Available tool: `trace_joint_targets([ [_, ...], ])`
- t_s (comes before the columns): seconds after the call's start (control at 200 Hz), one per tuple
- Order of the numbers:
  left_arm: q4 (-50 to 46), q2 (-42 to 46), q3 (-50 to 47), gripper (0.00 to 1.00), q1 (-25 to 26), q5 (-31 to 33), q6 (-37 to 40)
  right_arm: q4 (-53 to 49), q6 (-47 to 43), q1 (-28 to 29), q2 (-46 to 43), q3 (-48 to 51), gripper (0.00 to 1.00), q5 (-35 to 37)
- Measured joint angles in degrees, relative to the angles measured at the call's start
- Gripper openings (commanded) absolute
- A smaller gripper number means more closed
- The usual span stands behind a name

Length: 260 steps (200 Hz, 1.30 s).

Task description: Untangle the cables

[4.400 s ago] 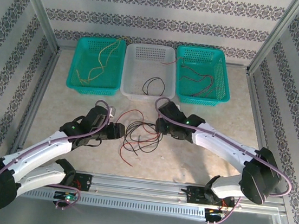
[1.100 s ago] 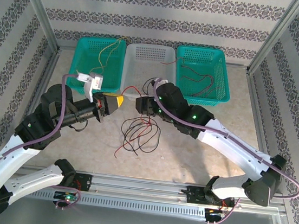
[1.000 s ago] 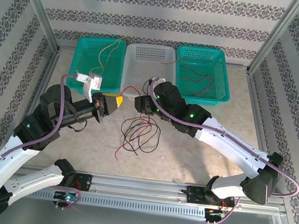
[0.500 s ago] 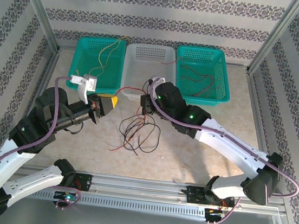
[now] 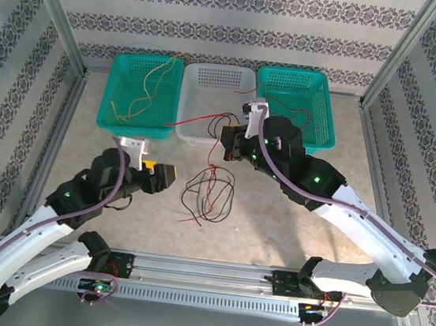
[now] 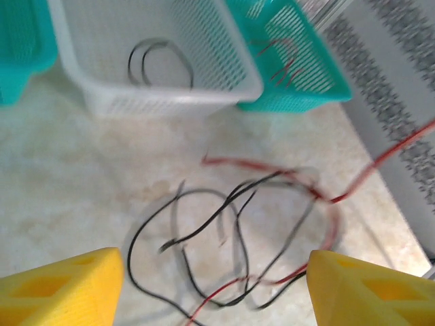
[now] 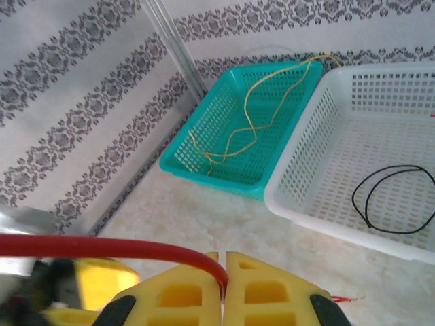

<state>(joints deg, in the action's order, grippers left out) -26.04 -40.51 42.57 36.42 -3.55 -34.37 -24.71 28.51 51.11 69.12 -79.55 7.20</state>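
cables: red-black snarl just in front of white basket | right gripper: clenched on red cable, by basket front | left gripper: released | handling: likely light, limp, slippery; pinch a free end

Red, black cables tangled on table; one red strand stretched up off heap.

Colours we see
Between yellow right fingers, red cable; ahead, teal basket, yellow cable; white basket, black loop.
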Motion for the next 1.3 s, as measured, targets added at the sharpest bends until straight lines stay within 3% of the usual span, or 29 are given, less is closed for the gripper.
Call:
trace_joint_targets([
  [0.15,5.14,-4.66,-5.22,0.74,0.00,-1.25,-3.19,-0.42,0.33,0.00,-0.85,-1.57,0.00,-0.55],
  [0.555,24.63,-16.98,-8.17,0.72,0.00,-7.19,-8.00,-0.52,1.62,0.02,-1.57,-2.62,0.00,-2.86],
  [0.9,32.11,-22.51,-10.54,0.66,0.00,-8.37,-11.74,0.13,2.82,0.04,-1.97,-5.81,0.00,-5.88],
  [1.069,34.01,-24.81,-11.56,0.70,0.00,-7.63,-13.20,0.11,3.04,0.04,-3.56,-7.39,0.00,-6.73],
  [1.299,49.83,-27.17,-16.87,0.71,0.00,-13.86,-16.11,0.55,3.02,0.04,-5.29,-10.91,0.00,-6.88],
])
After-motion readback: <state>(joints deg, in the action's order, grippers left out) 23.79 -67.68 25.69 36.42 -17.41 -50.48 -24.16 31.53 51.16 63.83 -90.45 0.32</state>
